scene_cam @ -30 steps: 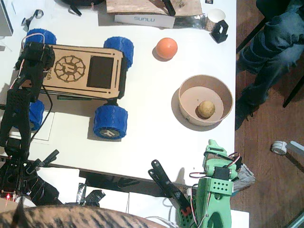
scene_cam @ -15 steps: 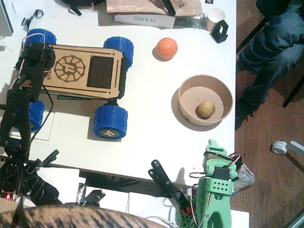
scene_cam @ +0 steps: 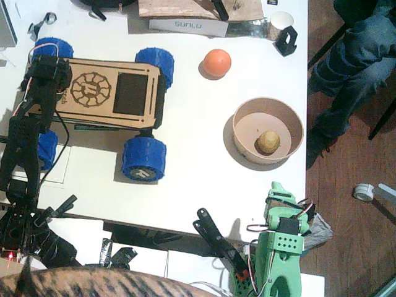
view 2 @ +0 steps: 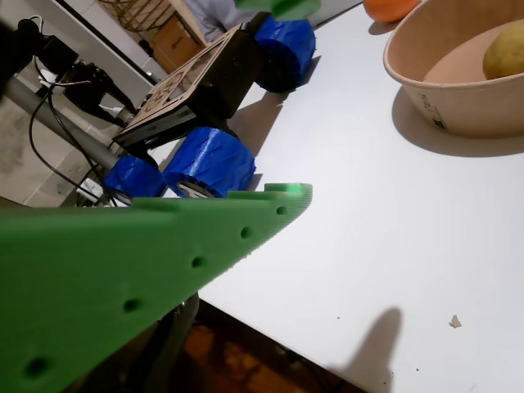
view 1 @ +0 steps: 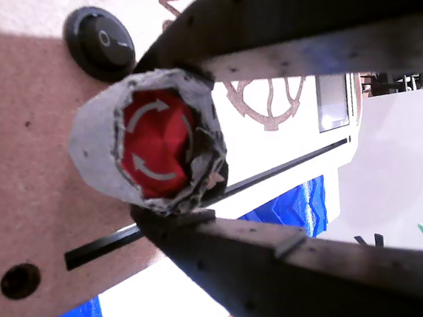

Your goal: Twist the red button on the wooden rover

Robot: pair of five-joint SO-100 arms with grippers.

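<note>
The wooden rover (scene_cam: 105, 93) stands at the table's left, with its gear emblem, black panel and blue wheels. My left gripper (scene_cam: 46, 73), black, is down on the rover's left end and hides the button in the fixed view. In a wrist view the red button (view 1: 153, 142) with its grey rim sits between the dark jaws of the left gripper (view 1: 165, 141), which press on the rim from both sides. A small dark button (view 1: 100, 34) lies beside it. My right gripper (scene_cam: 279, 195), green, rests at the near right edge, and its fingers (view 2: 270, 205) stand wide apart and hold nothing.
An orange ball (scene_cam: 217, 62) lies right of the rover. A round bowl (scene_cam: 247, 114) holds a yellowish lump (scene_cam: 268, 142). A white box (scene_cam: 189, 26) and a wooden board sit at the far edge. A person's legs (scene_cam: 352, 55) are at the right.
</note>
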